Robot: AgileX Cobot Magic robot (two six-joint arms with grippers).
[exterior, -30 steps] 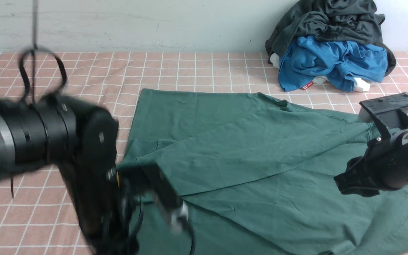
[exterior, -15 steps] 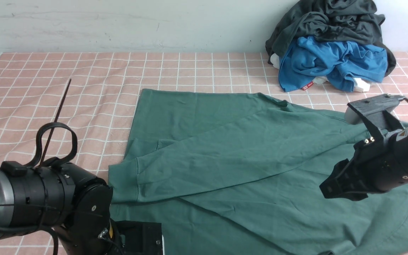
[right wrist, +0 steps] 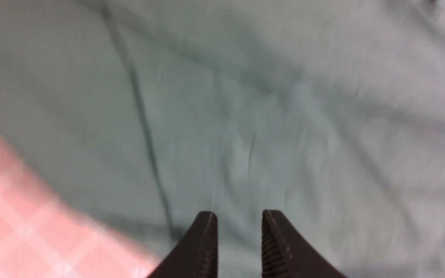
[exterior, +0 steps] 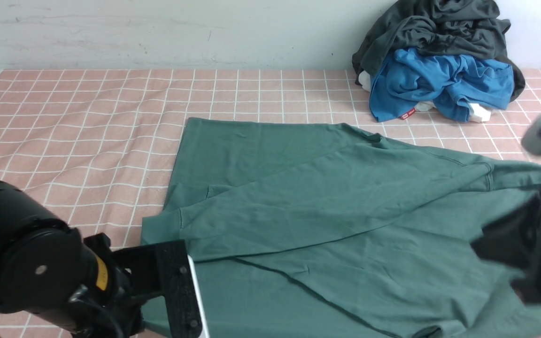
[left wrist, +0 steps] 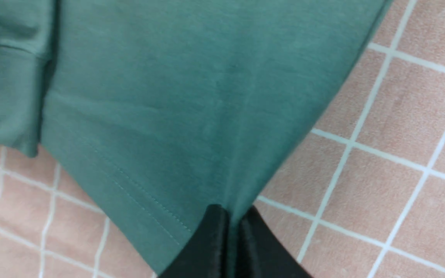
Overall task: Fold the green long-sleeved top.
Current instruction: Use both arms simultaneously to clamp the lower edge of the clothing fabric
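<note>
Large dark green cotton long-sleeved top: flat on the pink checked table cover, centre toward 3 o'clock, long axis 9 to 3, one sleeve laid across the body. Left gripper: pressed together on the top's hem corner at 7 o'clock, cloth tenting into the tips. Right gripper: tips slightly parted, nothing between them, above the 4 o'clock side. Judgement: the garment's bulk lies toward 2 o'clock from the left gripper, the arm nearer the hem.

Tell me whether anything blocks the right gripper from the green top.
Nothing visible does: only the green top's bare fabric lies ahead of the right gripper's open fingers. The view is blurred.
</note>
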